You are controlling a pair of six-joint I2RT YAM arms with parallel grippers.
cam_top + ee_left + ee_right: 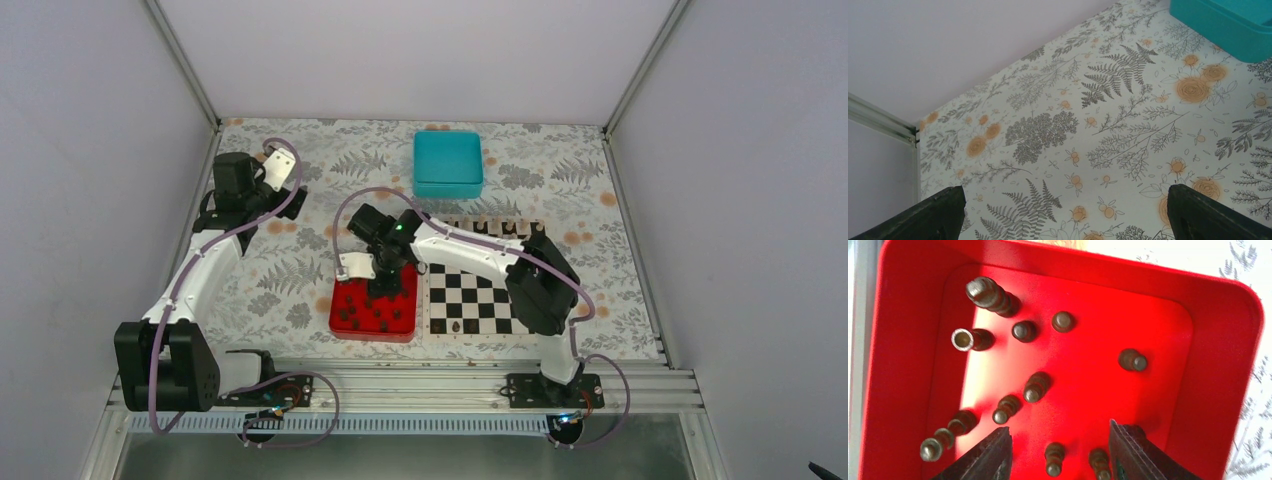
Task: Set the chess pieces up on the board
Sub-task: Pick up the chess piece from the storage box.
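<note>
Pick step: the right claw (pixel 1058 442) hangs over the red tray (pixel 1220 355), just left of the board (pixel 490 292), fingers parted and grasping nothing. The dark chess pieces (pixel 1034 388) lie scattered in the tray below, two of them near the gap. The board looks almost bare of dark pieces, so by my read the task is only about half done. The next move calls for a straight drop onto one piece, a clean close without knocking its neighbours, then a carry right to a square; the left claw (pixel 1063 212) is released, wide apart over the surface (pixel 1128 125) at far left.
</note>
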